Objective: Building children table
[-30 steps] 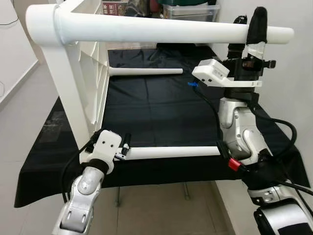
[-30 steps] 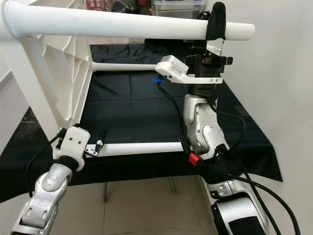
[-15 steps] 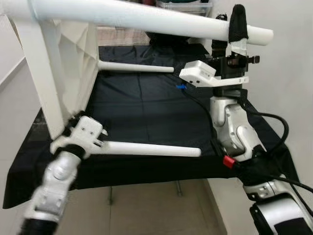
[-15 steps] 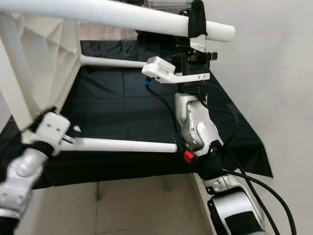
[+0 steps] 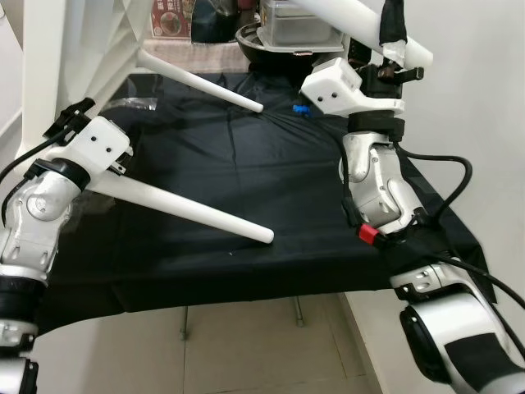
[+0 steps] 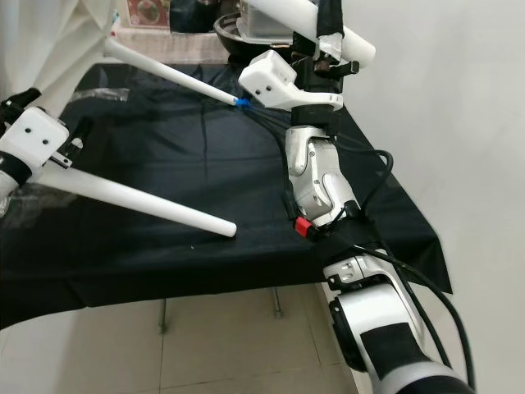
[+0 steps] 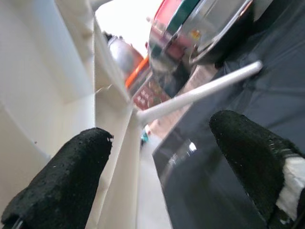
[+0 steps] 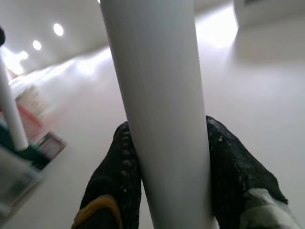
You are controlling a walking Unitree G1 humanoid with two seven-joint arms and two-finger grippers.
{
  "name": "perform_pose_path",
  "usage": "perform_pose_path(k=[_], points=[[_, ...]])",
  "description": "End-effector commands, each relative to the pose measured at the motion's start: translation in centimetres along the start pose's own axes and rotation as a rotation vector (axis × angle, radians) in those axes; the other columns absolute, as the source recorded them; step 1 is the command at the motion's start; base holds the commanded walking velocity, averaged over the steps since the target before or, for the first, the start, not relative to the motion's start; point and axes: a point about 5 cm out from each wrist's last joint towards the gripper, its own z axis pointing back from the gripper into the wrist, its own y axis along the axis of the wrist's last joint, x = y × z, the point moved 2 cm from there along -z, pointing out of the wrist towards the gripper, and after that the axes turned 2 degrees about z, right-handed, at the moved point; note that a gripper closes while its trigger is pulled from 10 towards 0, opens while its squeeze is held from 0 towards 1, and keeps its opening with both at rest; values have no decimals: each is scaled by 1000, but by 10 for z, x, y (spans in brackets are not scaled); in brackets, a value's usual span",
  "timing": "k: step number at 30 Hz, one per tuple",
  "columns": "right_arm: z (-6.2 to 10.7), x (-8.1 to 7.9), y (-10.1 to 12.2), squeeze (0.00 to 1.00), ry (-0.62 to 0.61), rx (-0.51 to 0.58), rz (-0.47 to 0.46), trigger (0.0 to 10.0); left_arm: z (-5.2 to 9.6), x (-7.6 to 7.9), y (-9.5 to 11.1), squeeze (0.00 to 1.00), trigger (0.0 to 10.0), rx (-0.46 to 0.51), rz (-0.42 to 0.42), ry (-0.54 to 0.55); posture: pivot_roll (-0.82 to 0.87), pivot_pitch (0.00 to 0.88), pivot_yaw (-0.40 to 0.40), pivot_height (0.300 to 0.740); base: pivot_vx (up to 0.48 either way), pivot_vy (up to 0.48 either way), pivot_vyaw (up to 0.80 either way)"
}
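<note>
A white children's table (image 5: 78,49) stands tipped on its side over the black cloth (image 5: 287,189). Its near leg (image 5: 189,209) slants down toward the cloth's front, and a far leg (image 5: 201,80) points right. My right gripper (image 5: 394,29) is shut on the upper leg (image 8: 162,119), near its free end, with a black finger (image 8: 119,176) on each side. My left gripper (image 5: 75,111) is at the tabletop's lower corner, by the near leg's base. Its fingers (image 7: 62,176) stand wide apart, open, with the white underside (image 7: 43,95) just beyond them.
The cloth-covered bench ends at a front edge (image 5: 246,291) above tiled floor (image 5: 246,353). A white wall (image 5: 484,98) runs close along the right. A dark pot and a clear storage box (image 5: 283,25) stand at the back. A small blue piece (image 5: 300,107) is on the cable at my right gripper's camera.
The white table has tipped: its near leg, level a second ago, now slants down toward the cloth. My left arm has risen with it. My right gripper keeps its hold on the upper leg.
</note>
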Motion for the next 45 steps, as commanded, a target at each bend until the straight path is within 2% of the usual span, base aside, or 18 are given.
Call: perform_pose_path(k=[1, 6, 8, 14, 16, 18, 22, 23, 24, 26, 27, 28, 29, 35, 36, 38, 40, 45], points=[[-6, 23, -58, 0, -95, -326, -142, 0, 6, -47, -16, 0, 10000, -83, -41, 116, 153, 68, -2, 740, 0, 0, 0], [5, 16, -91, 0, -66, -555, -275, 0, -8, -58, 4, 0, 10000, -16, -83, 95, 157, 65, 2, 740, 0, 0, 0], [29, 2, -121, 0, -34, -781, -387, 0, -22, -68, 24, 0, 10000, 44, -119, 73, 163, 64, 5, 740, 0, 0, 0], [74, -23, -147, 0, -6, -1077, -528, 0, -39, -77, 45, 0, 10000, 101, -135, 52, 177, 55, 16, 740, 0, 0, 0], [74, -23, -147, 0, -6, -1077, -528, 0, -39, -77, 45, 0, 10000, 101, -135, 52, 177, 55, 16, 740, 0, 0, 0], [100, -41, -149, 0, 44, -1191, -581, 0, -46, -70, 53, 0, 10000, 132, -125, 21, 169, 51, 23, 740, 0, 0, 0], [123, -61, -144, 0, 108, -1290, -662, 0, -47, -53, 51, 0, 10000, 150, -113, -26, 168, 49, 20, 740, 0, 0, 0], [133, -71, -139, 0, 150, -1320, -692, 6627, -45, -40, 49, 0, 10000, 159, -96, -57, 168, 50, 19, 740, 0, 0, 0], [138, -79, -134, 0, 191, -1325, -715, 10000, -44, -30, 47, 0, 10000, 164, -74, -74, 164, 49, 19, 740, 0, 0, 0], [141, -82, -131, 0, 217, -1326, -723, 10000, -43, -22, 46, 0, 10000, 168, -55, -87, 164, 49, 19, 740, 0, 0, 0], [140, -83, -129, 592, 226, -1307, -724, 10000, -41, -14, 45, 0, 10000, 173, -38, -99, 162, 50, 17, 740, 0, 0, 0], [138, -83, -128, 592, 228, -1295, -726, 10000, -40, -10, 44, 0, 10000, 177, -29, -106, 162, 50, 17, 740, 0, 0, 0], [135, -82, -128, 1000, 230, -1274, -720, 10000, -38, -2, 43, 0, 10000, 180, -14, -118, 161, 50, 16, 740, 0, 0, 0], [125, -81, -125, 1000, 265, -1223, -709, 10000, -28, 27, 39, 0, 10000, 178, 66, -146, 154, 51, 10, 740, 0, 0, 0], [125, -81, -125, 0, 270, -1217, -706, 10000, -24, 34, 39, 0, 10000, 179, 80, -151, 152, 54, 6, 740, 0, 0, 0], [123, -82, -123, 0, 285, -1205, -718, 10000, -21, 40, 40, 0, 10000, 178, 108, -151, 152, 54, 6, 740, 0, 0, 0], [123, -83, -117, 0, 335, -1154, -729, 10000, -7, 65, 41, 0, 10000, 167, 182, -173, 151, 55, -1, 740, 0, 0, 0], [125, -83, -112, 0, 391, -1096, -733, 10000, 7, 85, 39, 0, 10000, 133, 264, -180, 150, 56, -6, 740, 0, 0, 0]])
